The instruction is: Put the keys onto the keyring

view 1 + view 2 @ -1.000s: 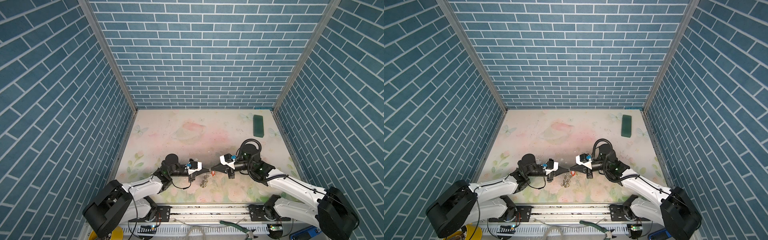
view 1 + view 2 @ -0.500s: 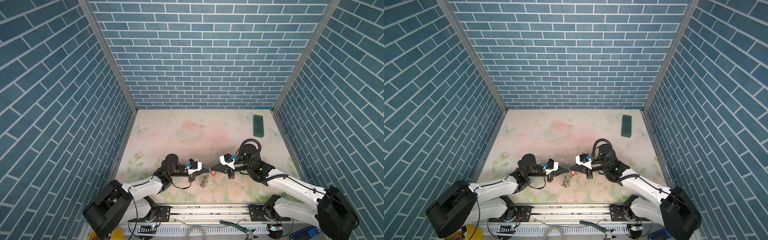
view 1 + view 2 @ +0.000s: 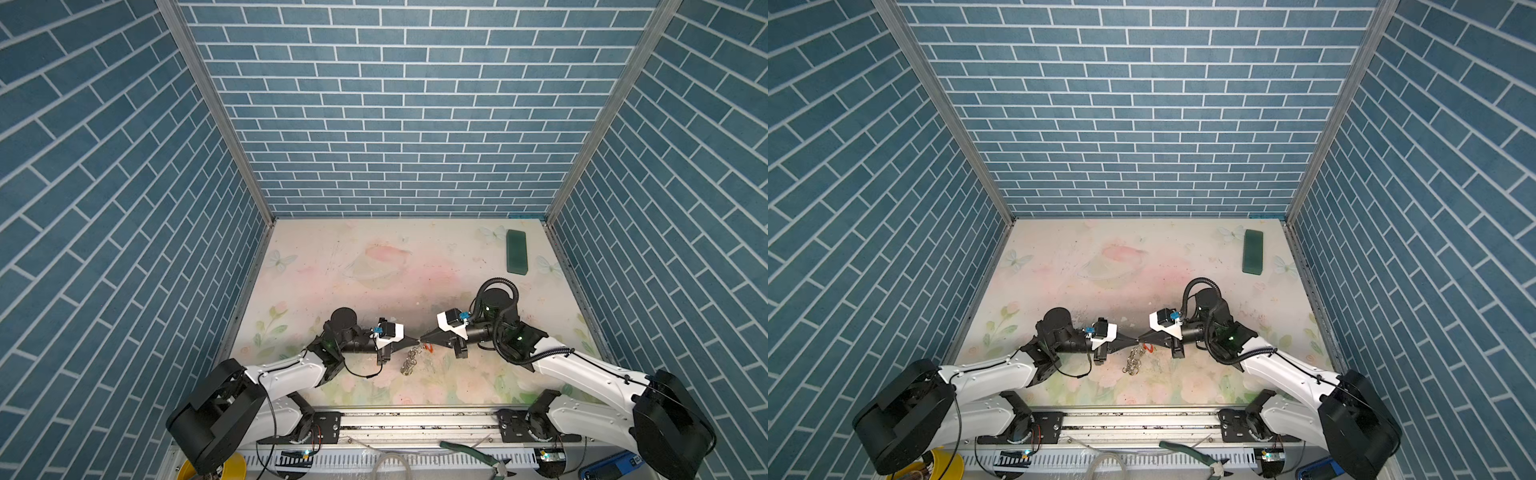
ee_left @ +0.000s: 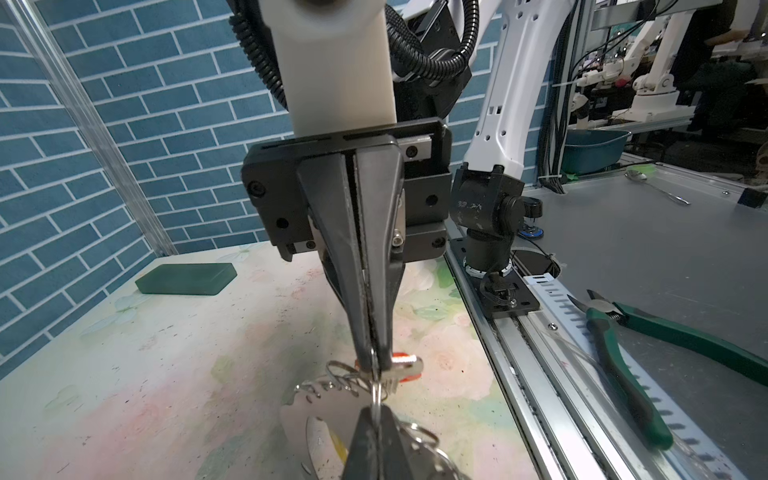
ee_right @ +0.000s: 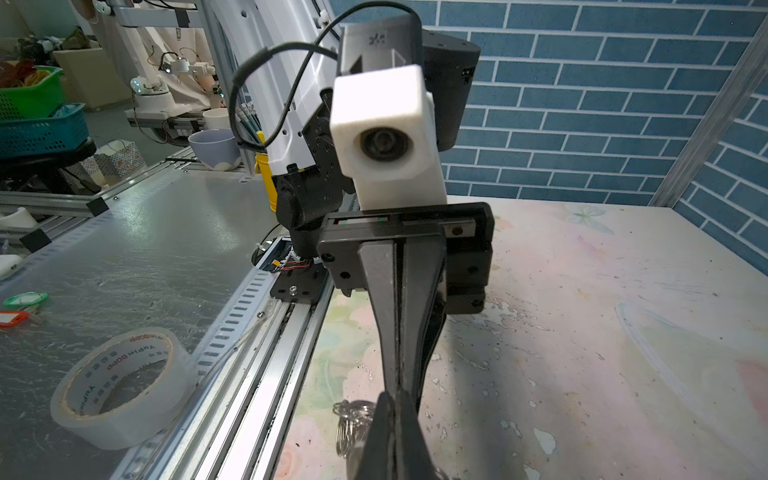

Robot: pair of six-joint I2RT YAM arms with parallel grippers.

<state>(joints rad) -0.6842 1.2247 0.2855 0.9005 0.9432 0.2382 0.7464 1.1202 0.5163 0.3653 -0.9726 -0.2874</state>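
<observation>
Keyring (image 3: 409,362) hangs above the front part of the bench (image 3: 374,270), about mid-width, under the two meeting gripper tips. Bench top is floral, pale and scuffed. Dark green block (image 3: 516,252) lies flat by the far right corner, well apart from everything else. Left gripper (image 3: 416,342) reaches in low from the left, jaws pressed together on a thin wire ring of the keyring. The grey band tilts up at its tips, and small silver rings hang down clear of the bench. Right gripper (image 3: 423,339) faces it tip to tip, almost touching, jaws likewise closed. Red key (image 3: 430,348) hangs at the right tips, apparently pinched there, with its silver end sticking out beside them. Exact pinch point unclear.
</observation>
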